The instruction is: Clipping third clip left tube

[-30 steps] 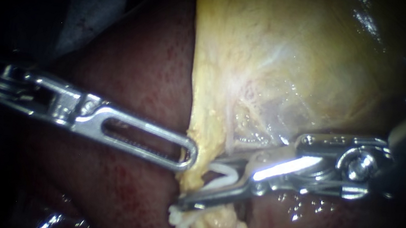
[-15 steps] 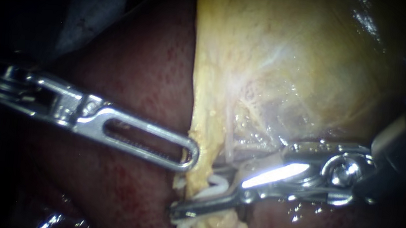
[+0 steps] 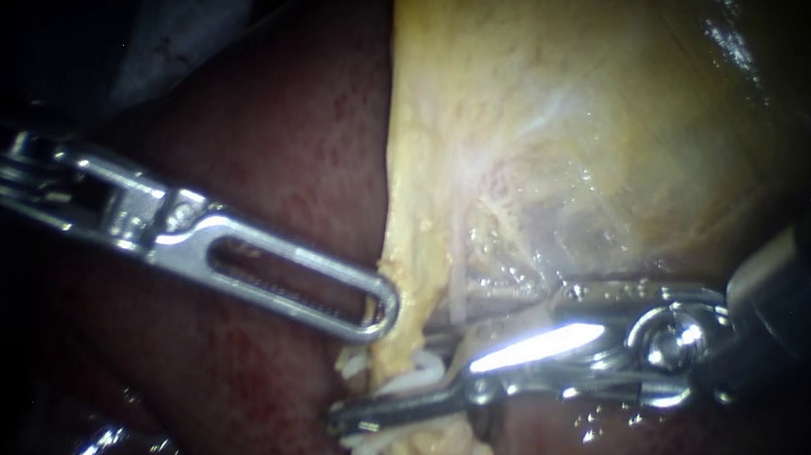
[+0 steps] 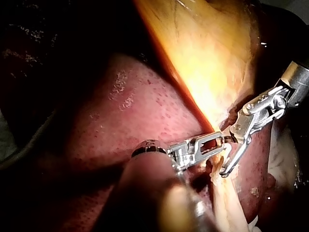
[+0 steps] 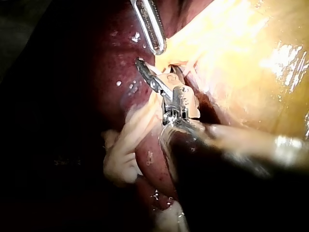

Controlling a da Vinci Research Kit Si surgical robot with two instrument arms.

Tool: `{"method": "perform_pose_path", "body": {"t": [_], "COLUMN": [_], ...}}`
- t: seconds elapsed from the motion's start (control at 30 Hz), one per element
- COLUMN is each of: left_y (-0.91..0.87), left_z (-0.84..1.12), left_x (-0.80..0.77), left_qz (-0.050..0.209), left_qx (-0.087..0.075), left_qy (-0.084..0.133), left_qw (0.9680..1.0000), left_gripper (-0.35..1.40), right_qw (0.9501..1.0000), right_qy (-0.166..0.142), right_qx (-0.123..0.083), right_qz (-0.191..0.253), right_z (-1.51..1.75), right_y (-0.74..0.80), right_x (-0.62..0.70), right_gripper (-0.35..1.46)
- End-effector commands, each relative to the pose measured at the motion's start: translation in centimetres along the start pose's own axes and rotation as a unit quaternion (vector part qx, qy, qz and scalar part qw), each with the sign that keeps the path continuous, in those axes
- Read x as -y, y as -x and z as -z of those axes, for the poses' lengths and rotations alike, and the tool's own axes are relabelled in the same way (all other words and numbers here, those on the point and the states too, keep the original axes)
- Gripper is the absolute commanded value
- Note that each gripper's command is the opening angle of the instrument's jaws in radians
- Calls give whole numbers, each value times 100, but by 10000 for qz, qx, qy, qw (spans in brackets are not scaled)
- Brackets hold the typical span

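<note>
A pale yellow tube (image 3: 437,450) hangs from the lower edge of the gallbladder (image 3: 577,125). My right instrument (image 3: 397,383) comes in from the right. Its jaws straddle the tube, open, with an open white clip (image 3: 426,365) held between them, and the upper jaw is partly hidden behind the tissue. Another white clip (image 3: 360,448) sits on the tube just below the lower jaw. My left instrument (image 3: 378,313) has slotted jaws, shut on the gallbladder's edge just above the tube. The left wrist view shows both: the left instrument (image 4: 215,142) and the right instrument (image 4: 231,162) beside it.
Dark red liver (image 3: 270,173) lies behind and under both instruments. In the right wrist view the tube (image 5: 135,125) runs down beside the right instrument's jaws (image 5: 157,77), with the left instrument's slotted jaw (image 5: 150,26) just ahead of them.
My right instrument has slid leftward and slightly down, carrying the white clip further across the tube. The left instrument has held still.
</note>
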Motion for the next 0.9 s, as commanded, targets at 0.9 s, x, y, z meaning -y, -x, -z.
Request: {"method": "perform_pose_path", "body": {"t": [0.9], "left_y": [1], "left_z": [-1], "left_x": [0], "left_qz": [1], "left_qx": [3], "left_qy": [3], "left_qw": [10000], "left_gripper": [-35], "right_qw": [10000], "right_qy": [-10], "right_qx": [-50], "right_qz": [-44], "right_z": [13], "right_y": [-15], "right_x": [8], "right_gripper": [33]}}
